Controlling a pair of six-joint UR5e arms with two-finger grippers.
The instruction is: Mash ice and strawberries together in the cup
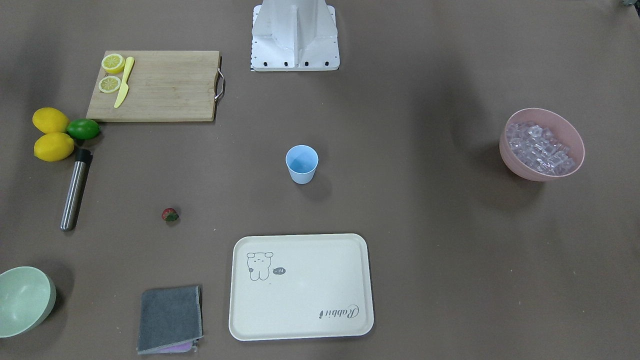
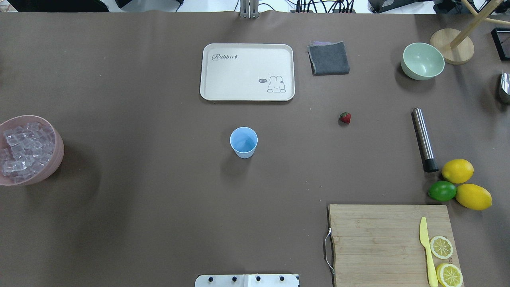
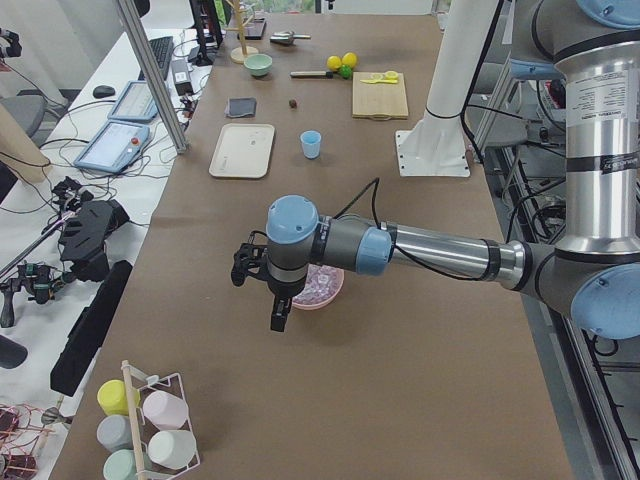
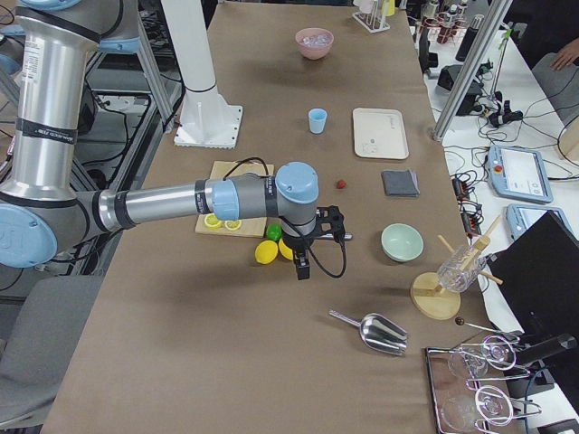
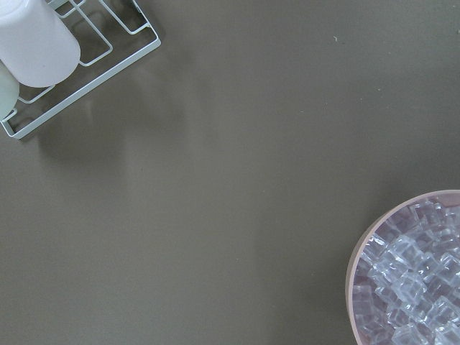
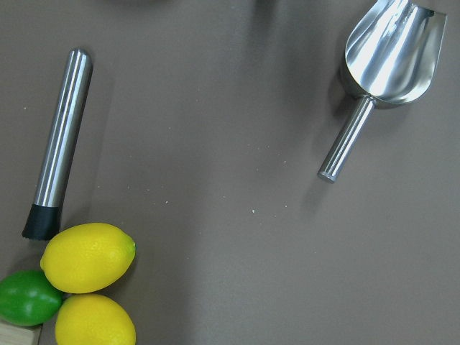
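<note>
The arms show only in the two side views. In the exterior left view the left gripper [image 3: 279, 316] hangs over the table at the near side of the pink bowl [image 2: 50, 169]. In the exterior right view the right gripper [image 4: 301, 266] hangs just beside the whole lemons [image 2: 457, 171]. From these angles I cannot tell how far either one's jaws stand apart, and nothing can be seen in them. The overhead and front-facing views give the layout. The light-blue cup [image 2: 243, 142] stands upright near the table's middle, its inside showing only blue. The strawberry [image 2: 345, 117] lies alone on the surface, between the cup and the steel muddler [image 2: 423, 137]. The ice [image 2: 24, 148] is heaped in the pink bowl, well apart from the cup, on the robot's left. The right wrist camera shows a steel scoop [image 6: 392, 50] that the overhead view cuts off at its edge, and the lime [image 6: 27, 297] touching both lemons. The left wrist camera shows a white wire rack [image 5: 93, 68] holding a pale cup [image 5: 36, 36], which neither table view reaches. The table [image 2: 139, 207] is covered in plain brown. On it are a cream tray [image 2: 247, 59] with a rabbit drawing, a folded grey cloth [image 2: 328, 58], a pale green bowl [image 2: 416, 75], and a wooden cutting board [image 2: 378, 239] with a yellow knife [image 2: 427, 251] and two lemon halves [image 2: 441, 246]. Beside the table, the side views show a white bench [image 3: 60, 120] with tablets and cables.
</note>
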